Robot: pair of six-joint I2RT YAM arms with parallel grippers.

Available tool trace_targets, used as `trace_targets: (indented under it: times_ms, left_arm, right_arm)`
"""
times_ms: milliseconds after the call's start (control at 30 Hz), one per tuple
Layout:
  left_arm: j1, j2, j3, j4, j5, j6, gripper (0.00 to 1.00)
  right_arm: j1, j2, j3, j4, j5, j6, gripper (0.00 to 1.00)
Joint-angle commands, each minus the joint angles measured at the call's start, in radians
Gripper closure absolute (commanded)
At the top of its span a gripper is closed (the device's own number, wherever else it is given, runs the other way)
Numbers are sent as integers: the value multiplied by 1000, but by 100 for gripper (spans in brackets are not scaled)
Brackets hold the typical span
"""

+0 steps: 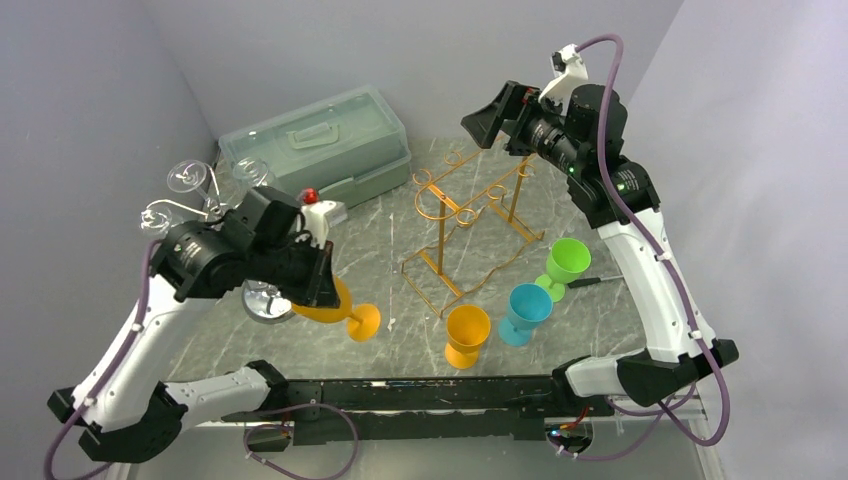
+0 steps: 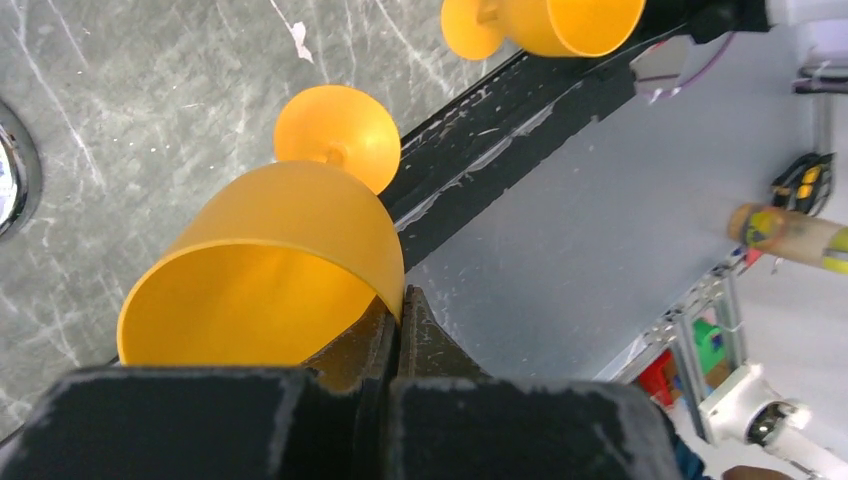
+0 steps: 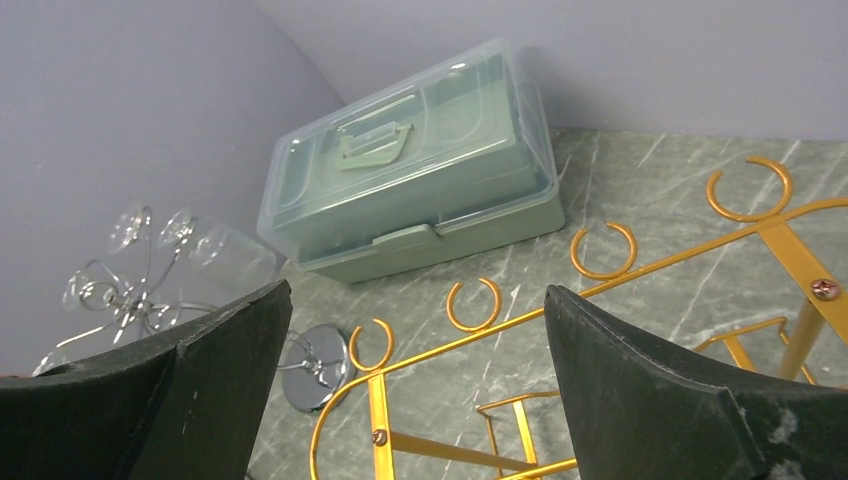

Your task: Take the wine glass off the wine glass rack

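Left end effector (image 2: pixel 395 330) is clamped on the rim of the orange wine glass (image 2: pixel 290 250), which has a tilted rounded bowl, short stem and round foot and sits left of the golden wine glass rack (image 3: pixel 379 415). Right end effector (image 3: pixel 418 292) is spread wide, empty.

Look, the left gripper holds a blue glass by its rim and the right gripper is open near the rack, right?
No. The glass in the left gripper is orange, not blue; the left wrist view shows it. It is held by its rim, and the right gripper is open near the rack.
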Motion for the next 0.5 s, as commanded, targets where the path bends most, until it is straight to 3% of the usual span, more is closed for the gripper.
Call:
trace_targets:
  times_ms: [0,200,467]
  left_arm:
    - [-165,18,-16,69,-185,-71,100]
    - [-438,138,-73,131,-507,-200,100]
    - [-480,233,-247,368,-587,-231,100]
  right_arm:
    - [8,-4,31,-11,62,-33,0]
    - [9,-17,0,-7,91,-37,0]
    - [8,-52,-42,-7,116,-40,0]
